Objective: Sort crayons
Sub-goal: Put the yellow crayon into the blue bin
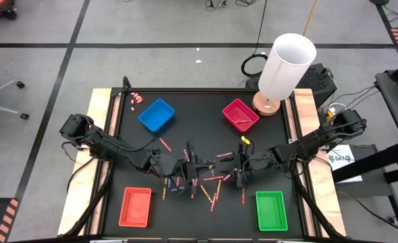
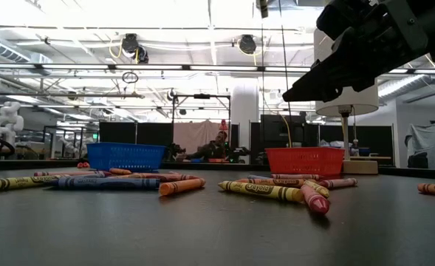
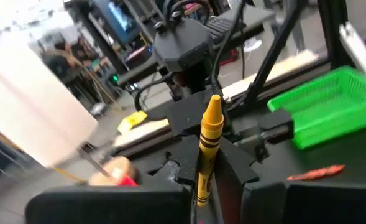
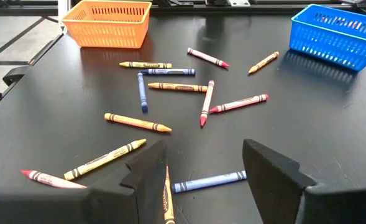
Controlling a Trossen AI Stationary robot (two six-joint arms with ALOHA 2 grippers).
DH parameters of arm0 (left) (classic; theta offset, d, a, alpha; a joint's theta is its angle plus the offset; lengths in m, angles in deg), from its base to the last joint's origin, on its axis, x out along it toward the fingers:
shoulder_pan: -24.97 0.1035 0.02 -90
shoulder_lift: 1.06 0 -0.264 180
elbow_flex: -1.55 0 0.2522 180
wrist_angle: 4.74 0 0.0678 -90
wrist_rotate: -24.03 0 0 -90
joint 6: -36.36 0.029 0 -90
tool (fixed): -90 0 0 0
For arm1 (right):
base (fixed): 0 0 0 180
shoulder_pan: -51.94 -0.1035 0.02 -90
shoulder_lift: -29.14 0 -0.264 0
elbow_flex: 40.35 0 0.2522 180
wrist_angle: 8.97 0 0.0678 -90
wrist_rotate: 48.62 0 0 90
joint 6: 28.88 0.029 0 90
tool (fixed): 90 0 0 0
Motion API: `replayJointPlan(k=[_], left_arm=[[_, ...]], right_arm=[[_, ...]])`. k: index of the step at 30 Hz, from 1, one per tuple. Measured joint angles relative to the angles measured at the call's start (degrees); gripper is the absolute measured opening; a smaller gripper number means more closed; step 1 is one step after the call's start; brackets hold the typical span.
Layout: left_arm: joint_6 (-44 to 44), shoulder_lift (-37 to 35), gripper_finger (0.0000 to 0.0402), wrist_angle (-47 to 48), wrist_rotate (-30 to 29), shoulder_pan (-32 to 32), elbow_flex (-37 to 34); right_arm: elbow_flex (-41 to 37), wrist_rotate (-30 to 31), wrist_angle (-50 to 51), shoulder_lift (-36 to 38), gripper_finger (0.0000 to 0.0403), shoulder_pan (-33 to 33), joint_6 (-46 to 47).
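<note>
Left wrist view shows the left hand (image 3: 201, 186) gripping a yellow wax crayon (image 3: 209, 149) upright, mid-sort; the right hand (image 4: 201, 171) hovers open over scattered crayons (image 4: 170, 102) on the black bench (image 4: 332, 143); next, the yellow one probably needs carrying to a tray.

The high view looks straight down on the whole table (image 1: 205, 101), the low view sits at tabletop height facing level into the room, close to the crayons (image 2: 265, 191), and each wrist view looks forward past its own fingers, only the right one sharing with the high view the scattered crayons mid-table.
</note>
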Motion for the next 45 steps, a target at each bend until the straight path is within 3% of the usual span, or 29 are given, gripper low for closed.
replayJointPlan(k=[15,22,35,45], left_arm=[[-39.9,0.0,0.0031,0.0,0.0,0.0,0.0],[-53.2,0.0,0.0031,0.0,0.0,0.0,0.0],[-54.4,0.0,0.0031,0.0,0.0,0.0,0.0],[-35.7,0.0,0.0031,0.0,0.0,1.2,0.0]], right_arm=[[0.0,0.0,0.0,0.0,0.0196,0.0,0.0],[0.0,0.0,0.0,0.0,0.0196,0.0,0.0],[0.0,0.0,0.0,0.0,0.0196,0.0,0.0],[0.0,0.0,0.0,0.0,0.0196,0.0,0.0]])
